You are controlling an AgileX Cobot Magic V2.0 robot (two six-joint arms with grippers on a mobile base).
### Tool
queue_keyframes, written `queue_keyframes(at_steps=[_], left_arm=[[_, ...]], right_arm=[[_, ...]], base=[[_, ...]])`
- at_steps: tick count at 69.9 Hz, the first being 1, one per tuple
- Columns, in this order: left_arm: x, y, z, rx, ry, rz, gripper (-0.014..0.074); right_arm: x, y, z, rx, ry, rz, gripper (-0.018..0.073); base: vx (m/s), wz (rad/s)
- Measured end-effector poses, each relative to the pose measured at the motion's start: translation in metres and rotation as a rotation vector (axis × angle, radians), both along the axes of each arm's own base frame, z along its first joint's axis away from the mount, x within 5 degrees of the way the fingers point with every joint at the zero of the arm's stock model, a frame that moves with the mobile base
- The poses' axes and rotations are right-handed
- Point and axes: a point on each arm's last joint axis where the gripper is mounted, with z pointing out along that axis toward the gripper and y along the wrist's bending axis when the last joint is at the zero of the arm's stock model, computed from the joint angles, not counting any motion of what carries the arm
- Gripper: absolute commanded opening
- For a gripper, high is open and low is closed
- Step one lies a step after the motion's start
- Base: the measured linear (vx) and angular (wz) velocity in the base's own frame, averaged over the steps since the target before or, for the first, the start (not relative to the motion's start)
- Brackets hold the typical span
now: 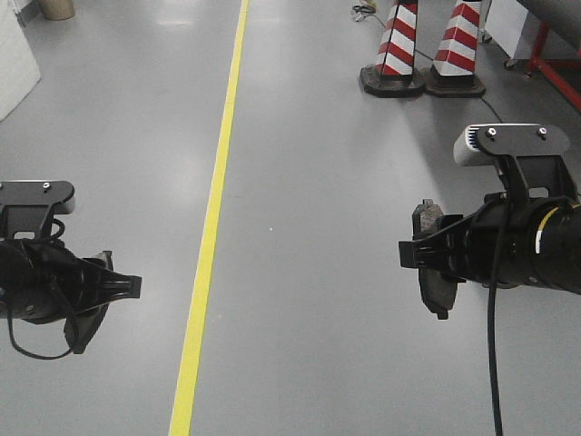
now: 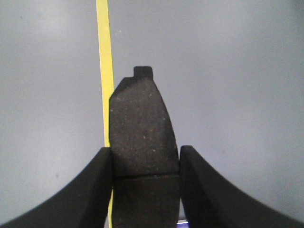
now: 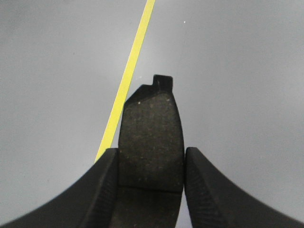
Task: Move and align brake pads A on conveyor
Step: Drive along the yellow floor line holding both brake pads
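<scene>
Your left gripper (image 2: 145,166) is closed on a pad (image 2: 142,126), fingers (image 2: 90,190) pressing both its long edges at the groove, its notched end sticking out past the tips. Your right gripper (image 3: 151,166) clamps a second pad (image 3: 151,128) the same way. Both pads hang in the air over the grey floor (image 1: 318,182), either side of its yellow line (image 1: 211,218). No conveyor is in view.
</scene>
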Motion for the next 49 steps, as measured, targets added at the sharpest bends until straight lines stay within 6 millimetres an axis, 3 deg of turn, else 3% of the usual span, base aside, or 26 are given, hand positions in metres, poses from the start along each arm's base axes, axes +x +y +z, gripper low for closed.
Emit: queue_keyframes(at_steps=[49], left_arm=[[0.0000, 0.0000, 0.0000, 0.000, 0.000, 0.000, 0.0057]], right_arm=[[0.0000, 0.0000, -0.0001, 0.000, 0.001, 0.000, 0.0095]], base=[[0.55, -0.03]])
